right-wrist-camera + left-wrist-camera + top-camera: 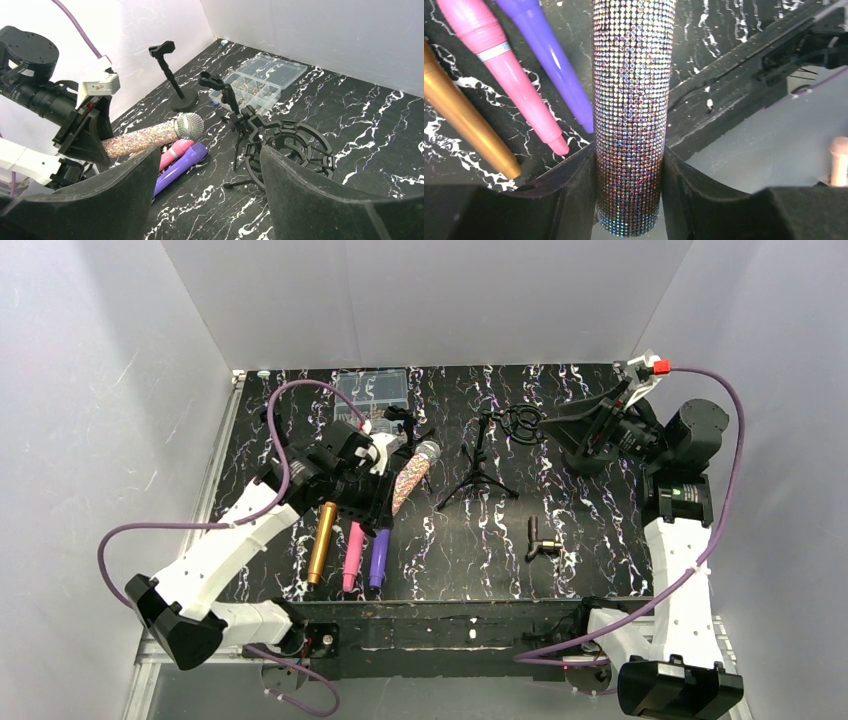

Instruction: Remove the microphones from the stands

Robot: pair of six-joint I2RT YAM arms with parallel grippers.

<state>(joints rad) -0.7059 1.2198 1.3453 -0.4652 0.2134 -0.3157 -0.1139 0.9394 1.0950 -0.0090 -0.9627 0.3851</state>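
Rhinestone-covered microphone (411, 480) is hanging in the air apart from the tripod stand (478, 465), the left gripper (630, 165) clamping its handle while the right gripper (206, 165) is hovering with jaws apart, so the removal is looking done, with only setting it down remaining.

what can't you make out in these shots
Left wrist view: head of the glitter microphone, cut off by the top edge.
Top view: how the left fingers clamp it, hidden under the arm's wrist.
Right wrist view: some legs of the tripod stand, behind the right fingers.
Top view: contents of the clear box, too small.
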